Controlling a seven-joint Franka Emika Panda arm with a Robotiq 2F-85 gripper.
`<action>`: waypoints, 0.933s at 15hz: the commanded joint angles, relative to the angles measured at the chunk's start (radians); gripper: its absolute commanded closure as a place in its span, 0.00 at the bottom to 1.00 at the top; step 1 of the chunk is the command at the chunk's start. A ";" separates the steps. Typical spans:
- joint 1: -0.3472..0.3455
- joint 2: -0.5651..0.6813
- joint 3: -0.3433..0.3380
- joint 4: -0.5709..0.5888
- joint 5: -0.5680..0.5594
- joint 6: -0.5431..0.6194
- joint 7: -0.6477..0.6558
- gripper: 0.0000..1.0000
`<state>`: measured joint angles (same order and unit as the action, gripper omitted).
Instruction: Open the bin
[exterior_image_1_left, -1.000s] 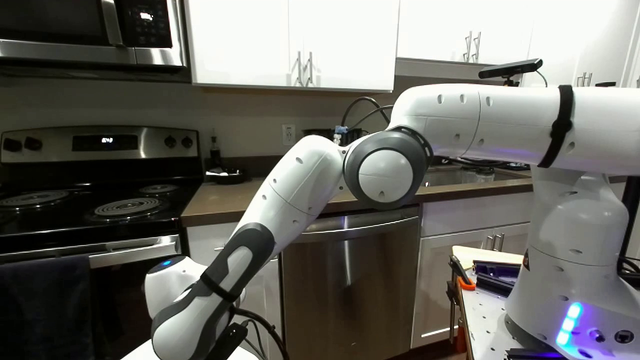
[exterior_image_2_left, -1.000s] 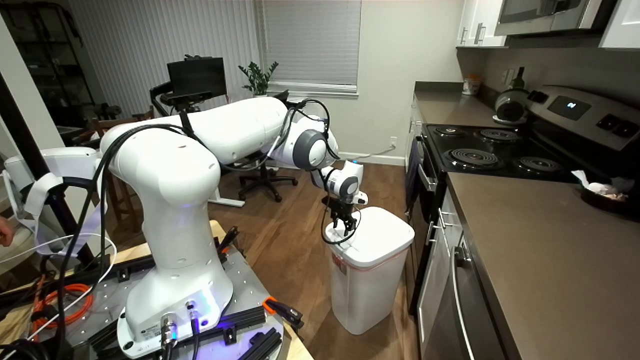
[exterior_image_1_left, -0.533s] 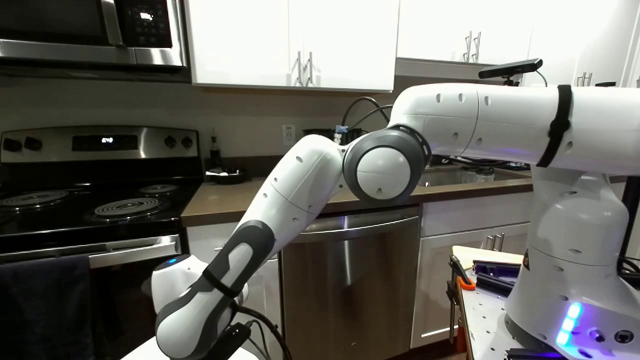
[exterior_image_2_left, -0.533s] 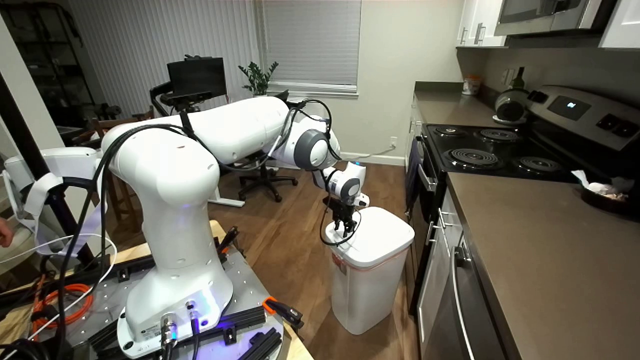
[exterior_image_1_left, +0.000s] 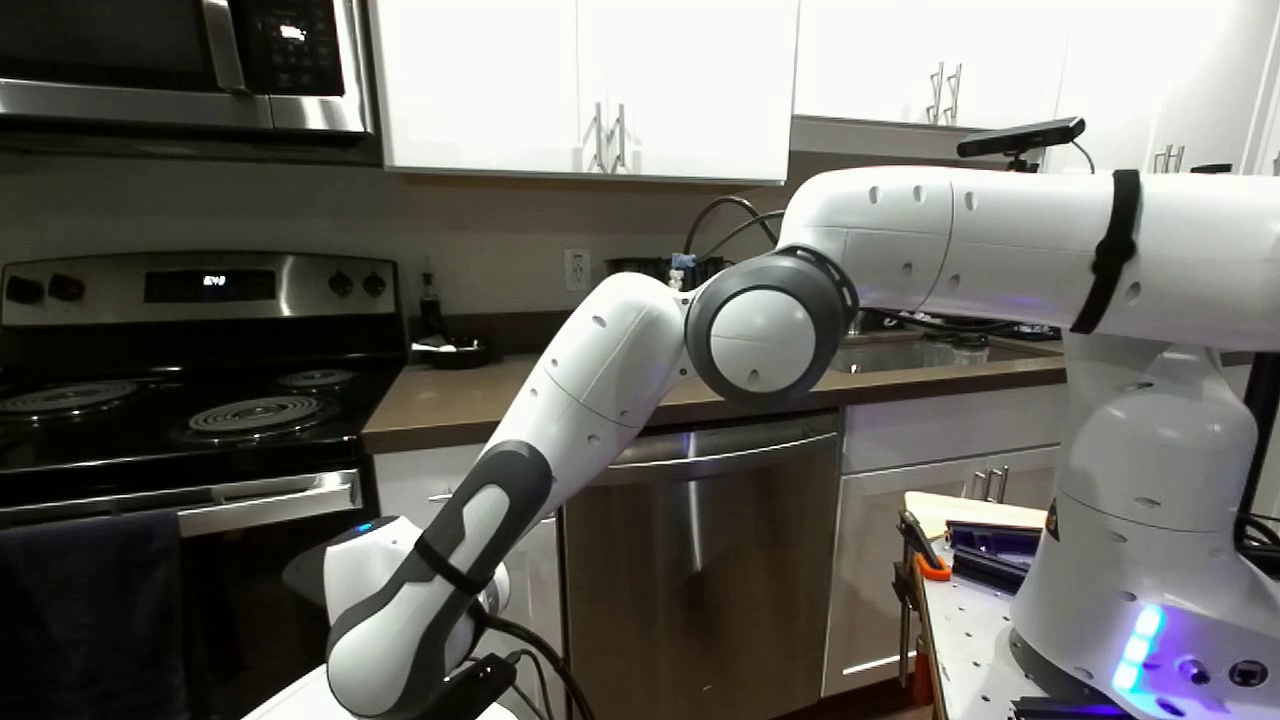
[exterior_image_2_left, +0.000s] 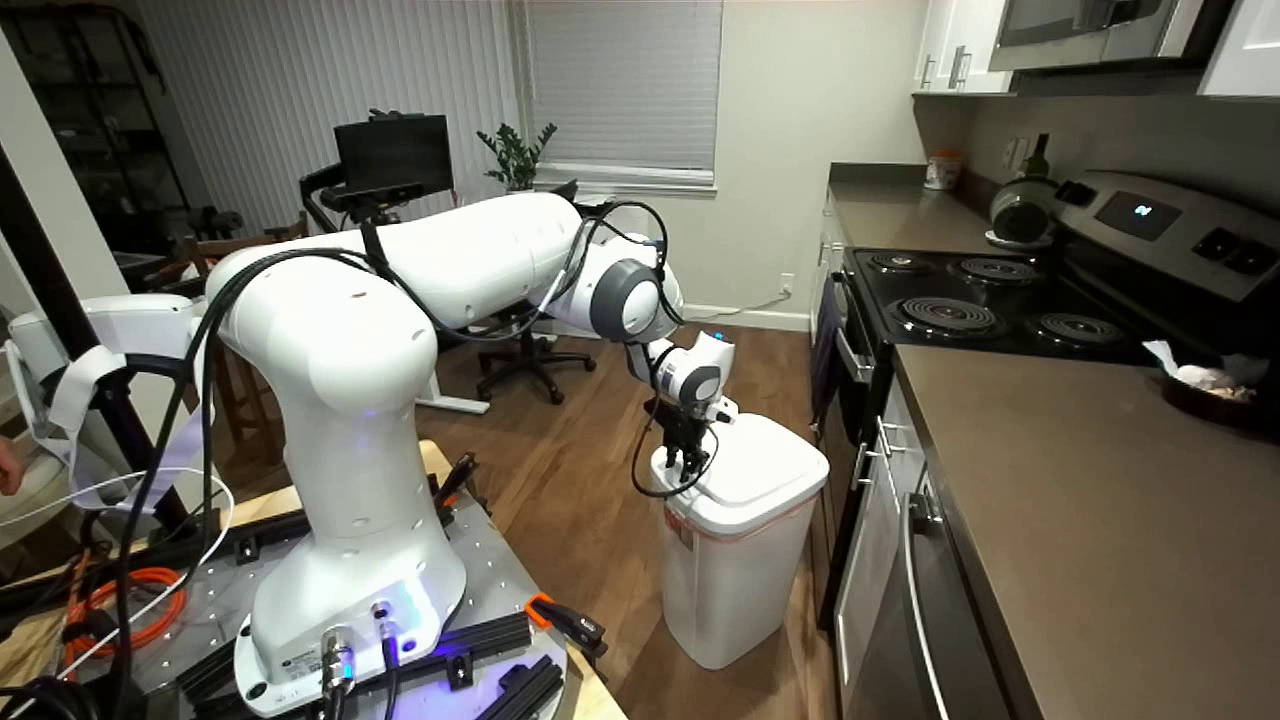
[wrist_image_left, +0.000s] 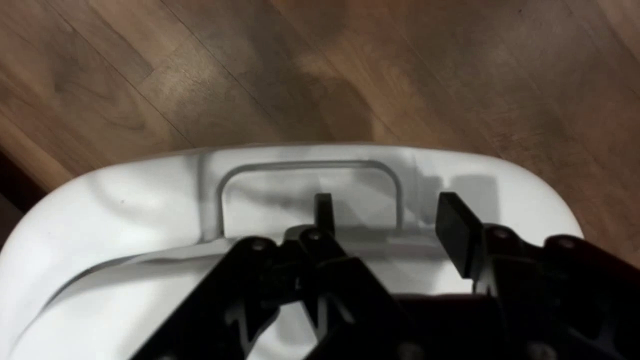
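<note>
The white bin (exterior_image_2_left: 735, 590) stands on the floor beside the cabinets, its lid (exterior_image_2_left: 775, 455) on top. In the wrist view the lid's inner panel (wrist_image_left: 135, 295) shows a dark line along its left edge; I cannot tell if the panel is slightly raised. A rounded-rectangular outlined tab (wrist_image_left: 270, 205) lies at the lid's rim. My gripper (wrist_image_left: 387, 215) is open and empty, pointing down over this rim; one finger is over the tab, the other to its right. I cannot tell if the fingertips touch. In an exterior view the gripper (exterior_image_2_left: 684, 472) is at the lid's robot-side edge.
The stove (exterior_image_2_left: 960, 310) and the counter (exterior_image_2_left: 1080, 500) stand beyond the bin, with the dishwasher (exterior_image_1_left: 700, 570) below the counter. The robot's table (exterior_image_2_left: 500, 560) is near the bin. A loose cable (exterior_image_2_left: 640, 470) loops beside the gripper. Wood floor (wrist_image_left: 280, 75) surrounds the bin.
My wrist and gripper have moved a little back toward the robot base, and the hand has tilted slightly. The fingers are nearer the lid's edge. The bin stands in the same place.
</note>
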<state>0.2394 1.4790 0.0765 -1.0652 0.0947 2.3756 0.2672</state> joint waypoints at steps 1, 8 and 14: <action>-0.004 -0.019 0.004 -0.043 0.025 0.033 0.051 0.68; 0.003 -0.036 0.003 -0.082 0.019 0.055 0.114 0.97; 0.020 -0.133 0.014 -0.228 0.020 0.121 0.156 0.86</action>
<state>0.2500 1.4354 0.0804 -1.1578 0.0970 2.4476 0.3924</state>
